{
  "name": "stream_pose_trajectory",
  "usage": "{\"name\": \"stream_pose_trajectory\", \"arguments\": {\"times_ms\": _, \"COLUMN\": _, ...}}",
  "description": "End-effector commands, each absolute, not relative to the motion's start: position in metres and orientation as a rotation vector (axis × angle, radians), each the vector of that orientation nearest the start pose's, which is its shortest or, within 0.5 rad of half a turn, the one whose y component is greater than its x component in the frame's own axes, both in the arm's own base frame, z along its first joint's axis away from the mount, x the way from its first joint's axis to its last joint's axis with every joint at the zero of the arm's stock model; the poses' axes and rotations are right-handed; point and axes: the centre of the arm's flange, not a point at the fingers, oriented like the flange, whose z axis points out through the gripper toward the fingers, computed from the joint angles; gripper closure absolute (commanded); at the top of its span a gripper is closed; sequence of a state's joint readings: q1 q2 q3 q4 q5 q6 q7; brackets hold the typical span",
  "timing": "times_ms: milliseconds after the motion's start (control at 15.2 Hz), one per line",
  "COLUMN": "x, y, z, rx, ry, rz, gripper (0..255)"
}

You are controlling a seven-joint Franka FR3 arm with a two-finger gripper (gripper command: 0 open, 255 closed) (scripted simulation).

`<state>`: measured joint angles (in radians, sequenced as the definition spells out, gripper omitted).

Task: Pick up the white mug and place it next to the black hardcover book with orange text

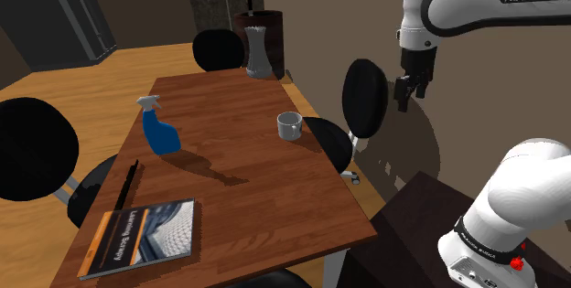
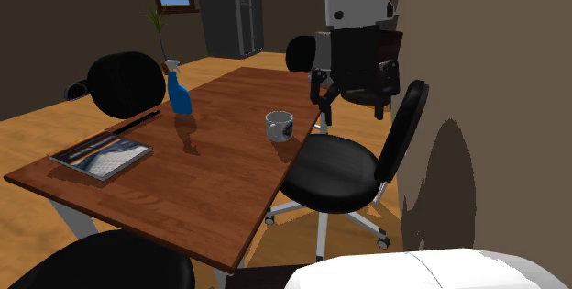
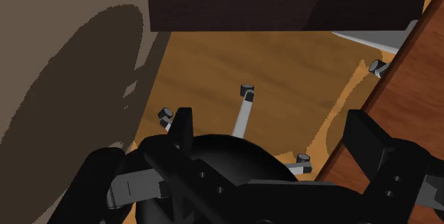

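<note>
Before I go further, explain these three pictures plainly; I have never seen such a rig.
The machine is a white robot arm ending in a black two-finger gripper. The shoulder view comes from a camera beside the arm's stand. The second exterior view looks across the wooden table from another spot. The wrist view comes from a camera on the hand, looking down past its fingers at a black office chair. On the table lie a white mug, a blue spray bottle and a dark book. The fingers stand apart and hold nothing; the gripper hangs beside the table, over the chair.
</note>
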<state>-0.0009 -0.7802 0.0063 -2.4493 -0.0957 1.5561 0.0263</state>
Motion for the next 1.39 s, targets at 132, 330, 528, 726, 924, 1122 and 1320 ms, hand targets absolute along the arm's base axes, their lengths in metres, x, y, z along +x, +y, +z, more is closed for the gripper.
{"name": "stream_pose_trajectory", "arguments": {"times_ms": 132, "x": 0.324, "y": -0.006, "z": 0.533, "rx": -3.229, "ry": 0.033, "rz": 0.169, "gripper": 0}}
{"name": "stream_pose_trajectory", "arguments": {"times_ms": 330, "x": 0.358, "y": -0.001, "z": 0.516, "rx": -3.216, "ry": 0.037, "rz": 0.152, "gripper": 0}}
{"name": "stream_pose_trajectory", "arguments": {"times_ms": 528, "x": 0.391, "y": 0.003, "z": 0.499, "rx": -3.202, "ry": 0.040, "rz": 0.134, "gripper": 0}}
{"name": "stream_pose_trajectory", "arguments": {"times_ms": 726, "x": 0.425, "y": 0.007, "z": 0.483, "rx": -3.188, "ry": 0.043, "rz": 0.117, "gripper": 0}}
{"name": "stream_pose_trajectory", "arguments": {"times_ms": 924, "x": 0.459, "y": 0.012, "z": 0.467, "rx": -3.174, "ry": 0.047, "rz": 0.100, "gripper": 0}}
{"name": "stream_pose_trajectory", "arguments": {"times_ms": 1122, "x": 0.493, "y": 0.017, "z": 0.452, "rx": -3.160, "ry": 0.050, "rz": 0.083, "gripper": 0}}
{"name": "stream_pose_trajectory", "arguments": {"times_ms": 1320, "x": 0.527, "y": 0.022, "z": 0.437, "rx": -3.146, "ry": 0.053, "rz": 0.067, "gripper": 0}}
